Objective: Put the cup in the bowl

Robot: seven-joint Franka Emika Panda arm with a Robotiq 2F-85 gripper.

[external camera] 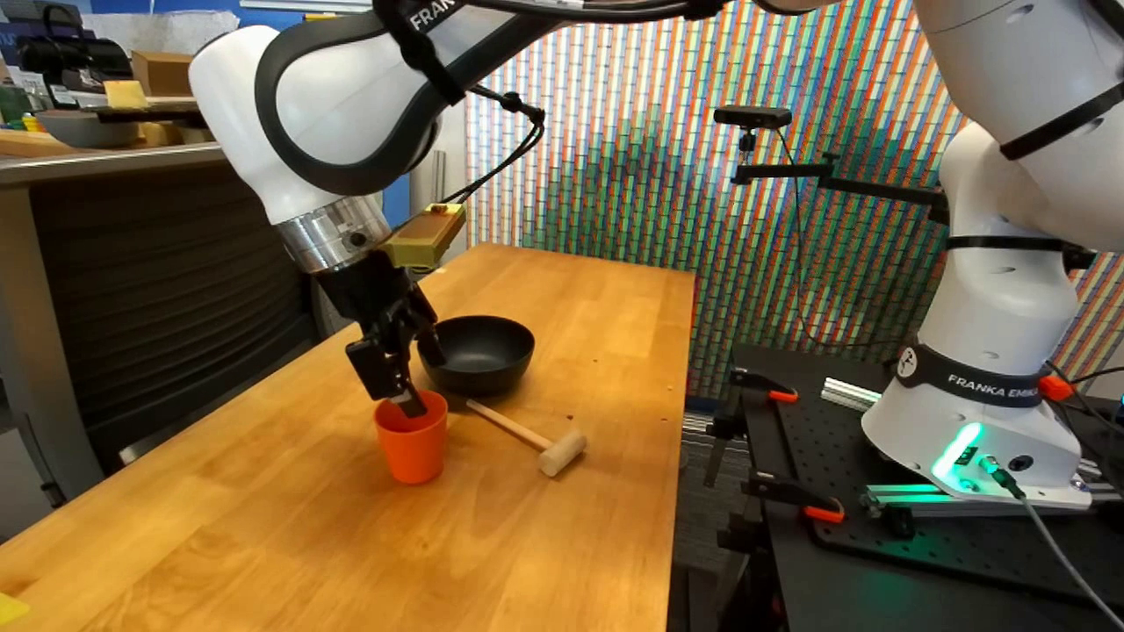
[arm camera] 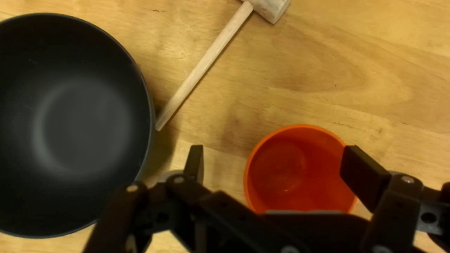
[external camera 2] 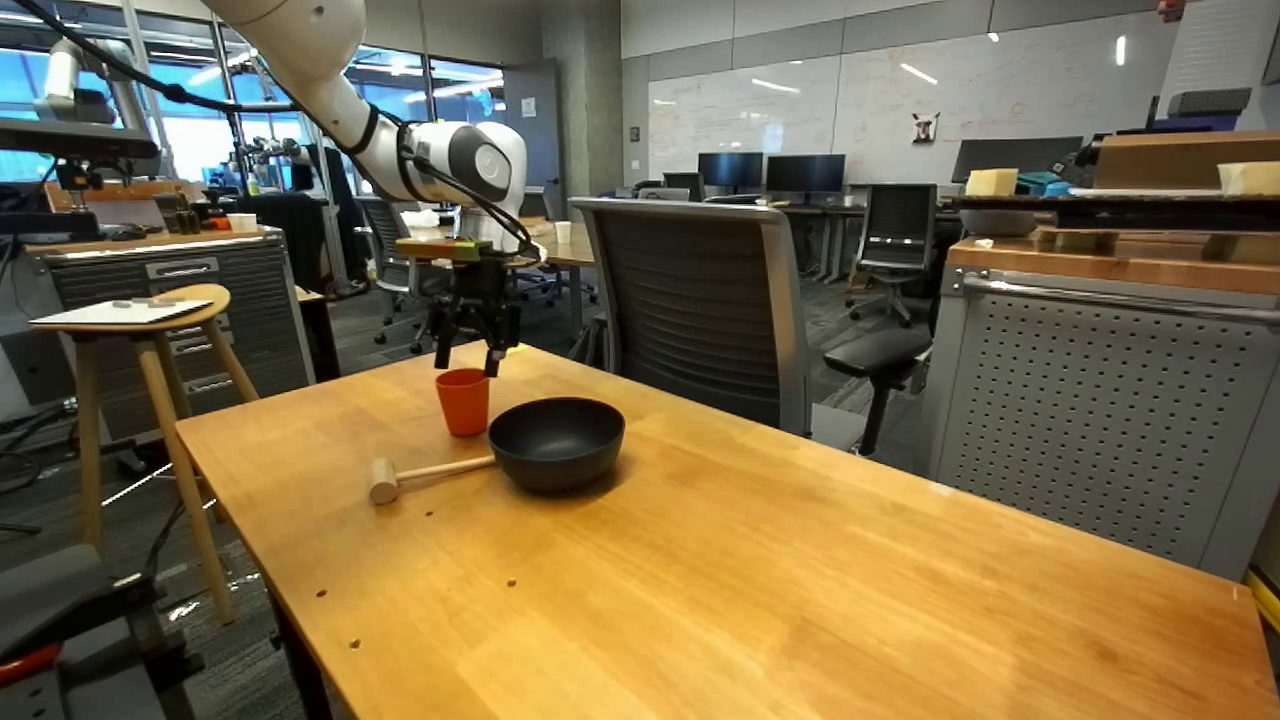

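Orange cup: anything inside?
In the wrist view, only bare orange shows inside the cup; no contents visible. The gripper hides the opening's bottom edge in that picture; whether its tips dip inside, I can't tell.

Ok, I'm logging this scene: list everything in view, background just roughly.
table: 1, brown, foreground
cup: 1, orange, upright on the table
bowl: 1, black, beside the cup
mallet: 1, pale wood, by the bowl
scrap: 1, yellow, table's edge
chairs: several, dark, beside the table and beyond
stool: 1, brown, past the table
camera: at least 1, black, past the table
monitors: at least 2, black, far back
whiteboard: at least 1, white, far back
arm: 1, white and black, over the table
tool: 1, black, open by the cup's rim
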